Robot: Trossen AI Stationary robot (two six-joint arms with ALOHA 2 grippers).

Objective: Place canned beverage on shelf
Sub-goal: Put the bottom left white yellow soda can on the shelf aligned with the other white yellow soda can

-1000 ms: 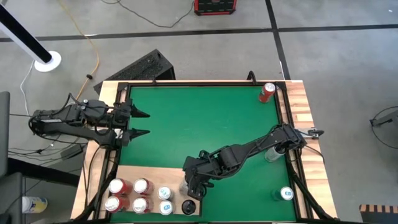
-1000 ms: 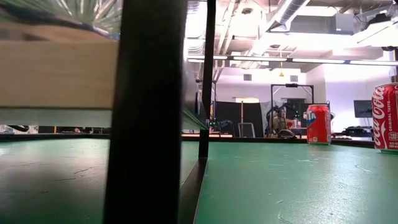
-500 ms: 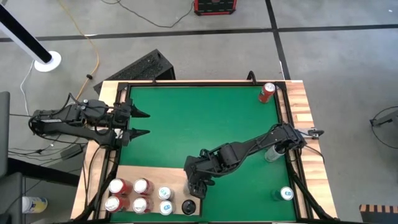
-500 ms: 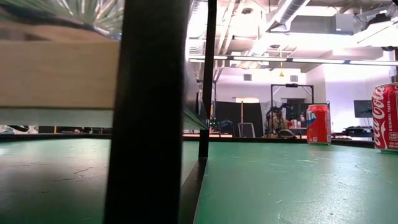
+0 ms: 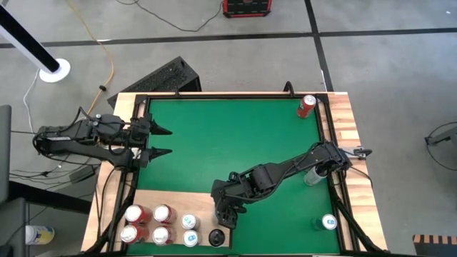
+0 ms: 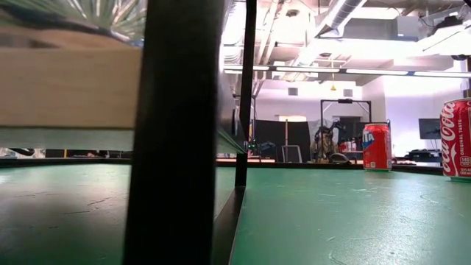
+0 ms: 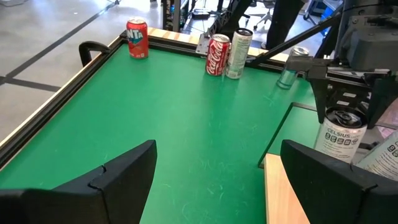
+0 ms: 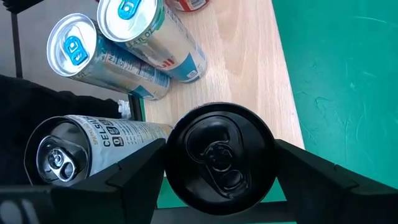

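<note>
My right tool [image 8: 219,163] hangs over the black-topped can [image 8: 219,155], fingers spread clear of its sides, released. The can stands on the shelf [image 5: 175,200] at the tabletop's [image 5: 235,135] six o'clock edge, beside a Celsius can [image 8: 81,149] and two blue-tabbed cans [image 8: 140,31]. My left tool [image 5: 163,141] waits agape at nine o'clock. A red can [image 5: 306,106] stands at one o'clock.
</note>
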